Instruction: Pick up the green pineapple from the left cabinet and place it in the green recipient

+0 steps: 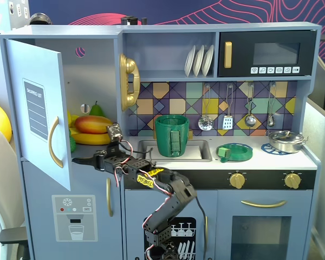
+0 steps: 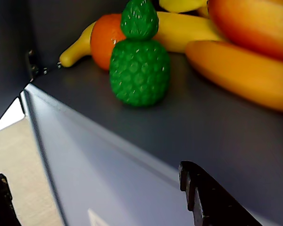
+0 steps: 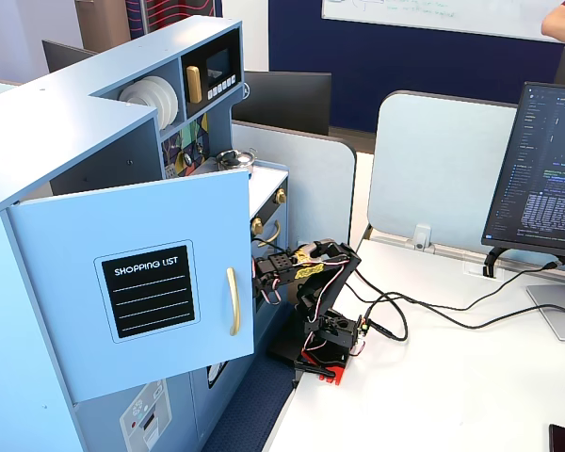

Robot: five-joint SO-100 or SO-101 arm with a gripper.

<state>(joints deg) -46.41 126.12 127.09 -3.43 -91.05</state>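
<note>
In the wrist view the green pineapple [image 2: 139,70] stands upright on the dark shelf of the left cabinet, in front of an orange fruit [image 2: 103,40], bananas and the mango [image 2: 254,23]. My gripper [image 2: 104,200] is open and empty, its black fingers [image 2: 212,200] wide apart at the shelf's front edge, short of the pineapple. In a fixed view the gripper [image 1: 78,160] reaches left to the cabinet [image 1: 92,70], whose door [image 1: 40,108] stands open; only a dark green sliver of the pineapple [image 1: 72,143] shows. The green recipient [image 1: 171,135] stands in the sink.
A flat green-and-blue dish [image 1: 234,152] and a metal pot [image 1: 286,141] sit on the counter. A gold phone [image 1: 129,81] hangs beside the cabinet. The open door [image 3: 141,282] hides the gripper in the other fixed view; the arm's base [image 3: 320,348] stands on the white table.
</note>
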